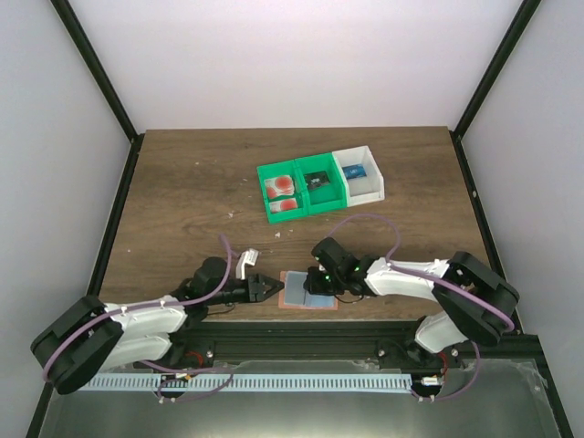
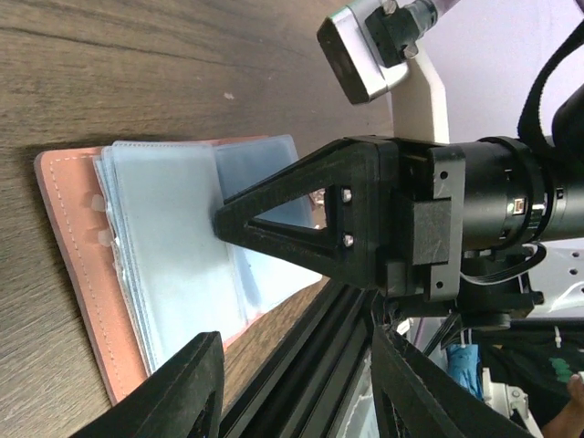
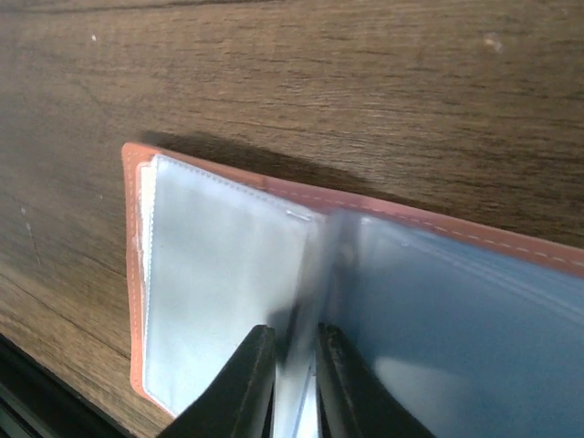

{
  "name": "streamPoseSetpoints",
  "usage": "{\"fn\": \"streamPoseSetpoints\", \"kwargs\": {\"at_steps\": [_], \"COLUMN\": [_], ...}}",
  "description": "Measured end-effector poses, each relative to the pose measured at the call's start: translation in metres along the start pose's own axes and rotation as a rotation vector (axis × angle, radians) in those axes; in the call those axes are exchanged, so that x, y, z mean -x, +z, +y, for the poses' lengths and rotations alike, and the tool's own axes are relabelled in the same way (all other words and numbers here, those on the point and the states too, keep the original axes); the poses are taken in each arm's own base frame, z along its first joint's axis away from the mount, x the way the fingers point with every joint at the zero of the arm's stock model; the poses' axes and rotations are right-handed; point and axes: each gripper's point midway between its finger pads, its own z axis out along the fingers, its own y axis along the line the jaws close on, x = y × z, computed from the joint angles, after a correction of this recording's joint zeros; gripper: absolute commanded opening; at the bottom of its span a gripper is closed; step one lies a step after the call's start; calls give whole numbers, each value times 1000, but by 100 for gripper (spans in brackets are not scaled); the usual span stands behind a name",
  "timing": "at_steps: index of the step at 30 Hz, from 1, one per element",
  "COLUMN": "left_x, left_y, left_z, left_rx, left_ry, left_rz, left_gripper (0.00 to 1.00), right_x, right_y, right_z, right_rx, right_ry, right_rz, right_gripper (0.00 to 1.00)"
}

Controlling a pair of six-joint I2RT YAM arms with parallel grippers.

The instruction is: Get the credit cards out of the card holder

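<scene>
From above, the holder [image 1: 294, 294] lies open on the table [image 1: 182, 201] close to its near edge, the left end effector [image 1: 271, 287] just beside its left side and the right end effector [image 1: 317, 285] over its middle. That view alone shows cards [image 1: 282, 188] with red-orange blots in the left compartment of a green bin [image 1: 290, 217], well apart from the holder. The right wrist view shows the right fingers [image 3: 258, 374] nearly together, clamped on an upright leaf of the holder. The left wrist view shows that grip side-on, and the left fingers [image 2: 187, 388] standing apart, holding nothing
</scene>
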Motion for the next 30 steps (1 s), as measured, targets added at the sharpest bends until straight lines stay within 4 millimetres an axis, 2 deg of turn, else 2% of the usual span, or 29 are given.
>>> {"fn": "streamPoseSetpoints", "kwargs": {"at_steps": [2,4,9,12,21,30], "left_x": [-2,-5,-11,-14,-4,-9], "left_y": [2,4,10,14,24,29], "left_z": [2,5,13,20,23,32], "left_rx": [6,15,34,52,70,90], "left_ry": [-2,-9,-23,-35,-16,-26], "left_rz": [6,18,42,53,37,52], "left_gripper": [46,45,44,47,49,49], "right_x": [-1,-1,-1,-2,-2,-3], "right_y": [1,3,3,3,3,3], "right_z": [-1,-2,-2,-2,-2,-1], "right_rx": [6,16,41,50,67,89], "right_ry": [-2,1,-3,-6,-13,-17], "right_rz": [-5,-13,-29,-36,-49,-62], "right_gripper": [4,1,0,0,0,0]}}
